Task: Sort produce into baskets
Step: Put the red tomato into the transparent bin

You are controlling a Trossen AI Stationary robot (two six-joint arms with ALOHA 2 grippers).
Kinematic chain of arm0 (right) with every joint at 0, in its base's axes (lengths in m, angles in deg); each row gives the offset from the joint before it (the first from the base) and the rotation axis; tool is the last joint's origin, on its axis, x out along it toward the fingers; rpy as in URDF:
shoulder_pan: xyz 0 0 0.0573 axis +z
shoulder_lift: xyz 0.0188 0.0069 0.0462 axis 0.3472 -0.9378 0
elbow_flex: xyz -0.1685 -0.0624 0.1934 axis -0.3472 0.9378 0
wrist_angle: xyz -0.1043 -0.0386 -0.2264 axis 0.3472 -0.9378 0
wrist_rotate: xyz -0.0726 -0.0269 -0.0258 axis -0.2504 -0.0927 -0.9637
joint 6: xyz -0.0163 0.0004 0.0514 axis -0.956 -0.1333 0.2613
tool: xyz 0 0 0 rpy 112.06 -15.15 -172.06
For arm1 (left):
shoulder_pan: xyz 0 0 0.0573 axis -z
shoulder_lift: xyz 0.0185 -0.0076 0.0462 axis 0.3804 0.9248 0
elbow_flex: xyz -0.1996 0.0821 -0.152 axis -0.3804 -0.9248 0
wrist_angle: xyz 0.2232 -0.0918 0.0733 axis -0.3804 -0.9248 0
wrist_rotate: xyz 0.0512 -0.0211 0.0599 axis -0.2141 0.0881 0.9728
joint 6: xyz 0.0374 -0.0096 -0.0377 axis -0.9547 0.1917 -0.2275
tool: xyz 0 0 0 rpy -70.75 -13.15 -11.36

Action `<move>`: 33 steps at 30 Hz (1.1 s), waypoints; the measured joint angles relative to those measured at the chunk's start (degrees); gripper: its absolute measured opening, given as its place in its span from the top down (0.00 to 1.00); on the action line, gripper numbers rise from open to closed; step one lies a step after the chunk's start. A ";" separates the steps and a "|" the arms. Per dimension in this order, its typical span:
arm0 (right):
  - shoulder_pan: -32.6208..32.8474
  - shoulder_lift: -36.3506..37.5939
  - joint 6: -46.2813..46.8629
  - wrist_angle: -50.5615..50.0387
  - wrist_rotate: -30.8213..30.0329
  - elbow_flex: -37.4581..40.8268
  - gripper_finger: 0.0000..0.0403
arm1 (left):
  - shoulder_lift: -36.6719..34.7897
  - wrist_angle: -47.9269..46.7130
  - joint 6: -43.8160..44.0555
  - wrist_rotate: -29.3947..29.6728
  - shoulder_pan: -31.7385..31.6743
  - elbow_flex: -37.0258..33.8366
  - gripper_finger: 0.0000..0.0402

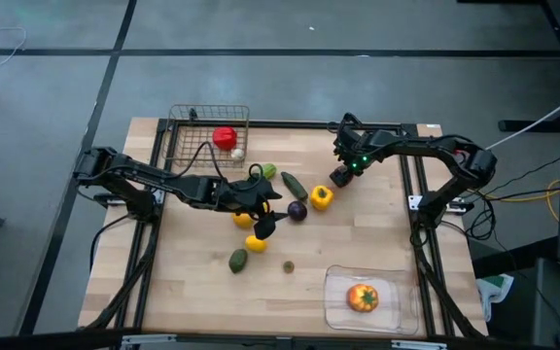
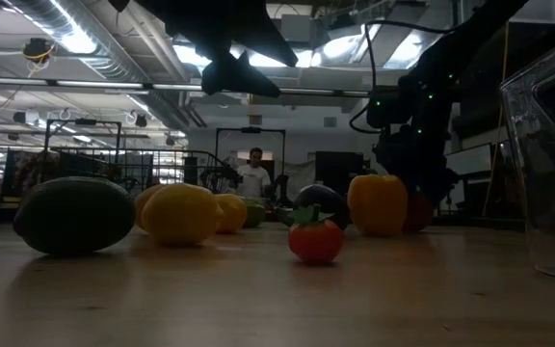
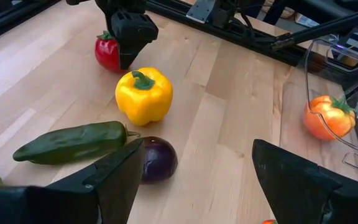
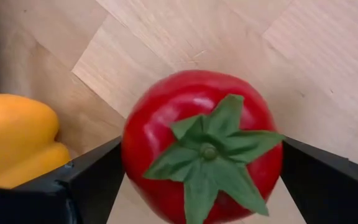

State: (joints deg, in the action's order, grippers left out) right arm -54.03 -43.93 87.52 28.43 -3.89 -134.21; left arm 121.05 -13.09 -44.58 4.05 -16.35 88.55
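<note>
My right gripper point(image 1: 341, 177) points down at a red tomato point(image 4: 197, 146) on the table, beside a yellow pepper point(image 1: 322, 197); the tomato also shows in the left wrist view point(image 3: 106, 53). My left gripper point(image 1: 263, 222) is open and empty, raised above two yellow lemons point(image 1: 251, 231) at the table's middle. A purple fruit point(image 3: 157, 158) and a green pepper point(image 3: 70, 142) lie just ahead of it. The wire-mesh basket point(image 1: 185, 146) at the far edge holds a red fruit point(image 1: 225, 137). The clear tray point(image 1: 343, 309) at the near right holds an orange tomato point(image 1: 363, 297). My right gripper has the red tomato between its two fingers, one on each of its sides point(image 4: 129, 155), with no gap showing. The fingers come from above, pointing down. The tomato stands upright, green stalk up, its underside on the table.
A green avocado point(image 1: 238, 261) and a small red tomato point(image 2: 316, 239) lie near the middle front. A small green fruit point(image 1: 268, 171) lies by the basket. Bare wood shows at the near left. A person point(image 2: 253, 175) stands in the room beyond.
</note>
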 joint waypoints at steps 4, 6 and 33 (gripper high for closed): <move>0.00 0.00 0.02 -0.02 -0.02 0.00 0.04 | 0.00 0.00 -0.01 0.01 0.01 0.00 0.27; 0.00 0.00 0.02 0.00 -0.02 0.00 0.07 | 0.00 0.00 0.00 0.00 -0.01 0.00 0.27; 5.05 8.34 -3.08 -9.61 3.54 -0.60 0.19 | 0.00 0.02 0.46 0.00 0.01 0.00 0.27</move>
State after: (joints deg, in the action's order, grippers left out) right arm -48.98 -35.59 84.44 18.82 -0.35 -134.81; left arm 121.05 -13.07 -44.12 4.05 -16.34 88.55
